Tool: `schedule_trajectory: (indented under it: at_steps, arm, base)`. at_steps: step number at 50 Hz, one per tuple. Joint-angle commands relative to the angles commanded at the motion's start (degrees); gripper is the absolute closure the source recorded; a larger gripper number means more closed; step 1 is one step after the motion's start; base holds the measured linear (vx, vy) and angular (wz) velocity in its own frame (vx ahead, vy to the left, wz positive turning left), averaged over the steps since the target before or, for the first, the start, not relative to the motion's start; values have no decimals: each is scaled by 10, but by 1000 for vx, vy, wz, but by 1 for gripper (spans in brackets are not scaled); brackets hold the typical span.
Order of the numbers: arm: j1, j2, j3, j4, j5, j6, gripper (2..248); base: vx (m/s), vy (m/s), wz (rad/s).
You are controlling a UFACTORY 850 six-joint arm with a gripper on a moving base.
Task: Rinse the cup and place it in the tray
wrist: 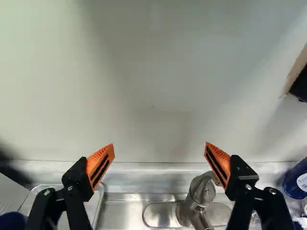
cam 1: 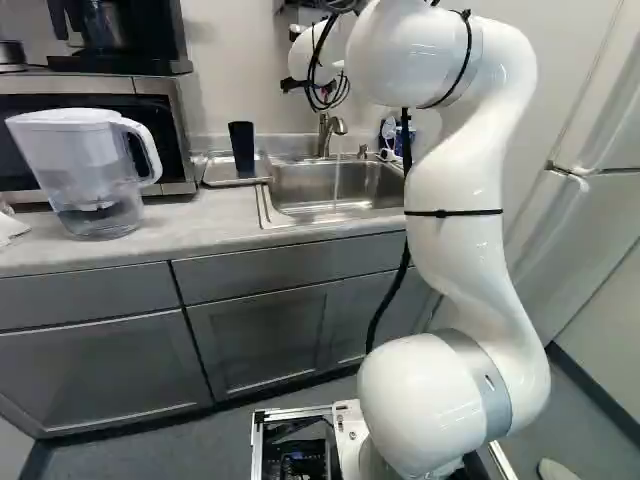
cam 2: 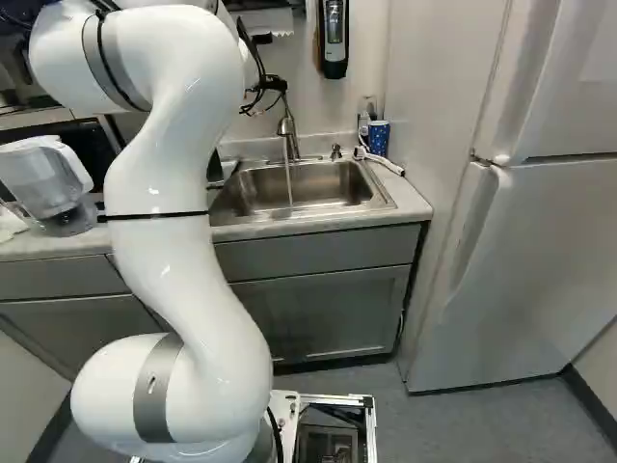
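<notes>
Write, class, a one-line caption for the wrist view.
Open gripper facing the wall, with faucet and metal tray lower down.

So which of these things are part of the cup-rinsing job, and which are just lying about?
Part of the job:
dark cup, probably the one meant, standing on the tray
sink
faucet, water running
gripper, open and empty

Just lying about:
water pitcher
blue patterned cup beside the sink, probably not the target
microwave
fridge

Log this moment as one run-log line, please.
gripper: open, empty | water: running from faucet into sink | dark cup: upright on tray
</notes>
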Motion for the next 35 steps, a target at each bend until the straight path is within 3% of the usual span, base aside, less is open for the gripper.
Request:
schedule_trajectory:
  at_steps: [35]
  arm:
    - [3,25,31,0,-44,0,3]
  base:
    - [0,0,0]
